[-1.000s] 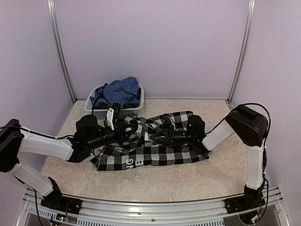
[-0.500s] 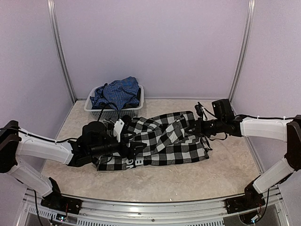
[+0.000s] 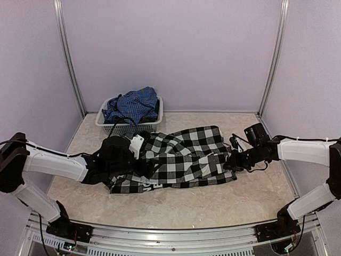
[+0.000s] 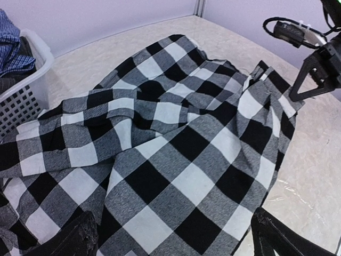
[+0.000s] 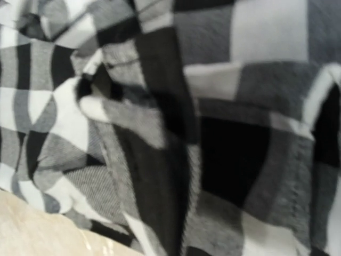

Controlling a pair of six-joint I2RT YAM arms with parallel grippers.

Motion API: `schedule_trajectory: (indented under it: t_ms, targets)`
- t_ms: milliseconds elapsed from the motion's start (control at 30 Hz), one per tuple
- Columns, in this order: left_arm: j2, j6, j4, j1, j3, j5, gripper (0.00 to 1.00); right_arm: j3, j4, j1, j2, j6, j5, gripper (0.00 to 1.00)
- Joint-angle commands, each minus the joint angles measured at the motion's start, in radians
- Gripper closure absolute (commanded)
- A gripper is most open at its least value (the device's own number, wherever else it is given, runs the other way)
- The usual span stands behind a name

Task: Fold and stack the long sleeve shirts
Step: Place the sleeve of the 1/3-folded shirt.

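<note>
The black-and-white check shirt (image 3: 184,157) lies spread and rumpled across the middle of the table. My left gripper (image 3: 145,160) hovers over its left part; in the left wrist view it (image 4: 176,246) stands wide open, with only checked cloth (image 4: 176,160) below and nothing between its fingers (image 4: 72,241). My right gripper (image 3: 233,162) sits at the shirt's right edge, shut, with the hem pinched and slightly lifted (image 4: 269,80). Checked cloth (image 5: 160,160) fills the right wrist view and hides the fingers. The blue fine-check shirt (image 3: 132,105) is bunched in the basket.
The white mesh basket (image 3: 155,124) stands at the back left against the wall, and its side shows at the left of the left wrist view (image 4: 26,85). Purple walls close in the table on three sides. Bare beige tabletop (image 3: 256,192) surrounds the shirt.
My left gripper has opened and let go of the check shirt. My right arm has swung from the shirt's middle out to its right edge, staying shut, and the cloth spread rightward.
</note>
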Motion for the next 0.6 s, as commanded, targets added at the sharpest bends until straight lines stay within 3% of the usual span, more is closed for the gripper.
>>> schedule_trajectory:
  t_ms: [0, 167, 267, 400, 567]
  targets:
    - [0.048, -0.017, -0.118, 0.01, 0.039, -0.104, 0.04, -0.03, -0.013, -0.009, 0.0, 0.008, 0.036, 1.0]
    - [0.111, -0.02, -0.215, -0.011, 0.052, -0.222, 0.04, -0.026, -0.015, -0.009, 0.053, 0.002, 0.072, 0.97]
    - [0.128, -0.033, -0.238, -0.017, 0.042, -0.275, 0.05, -0.014, -0.048, -0.007, 0.043, -0.003, 0.138, 0.69]
    - [0.169, -0.025, -0.245, -0.049, 0.028, -0.382, 0.04, 0.047, -0.125, 0.032, 0.017, -0.025, 0.258, 0.48]
    - [0.229, -0.024, -0.227, -0.098, 0.032, -0.482, 0.04, 0.093, -0.047, 0.125, 0.027, -0.069, 0.236, 0.47]
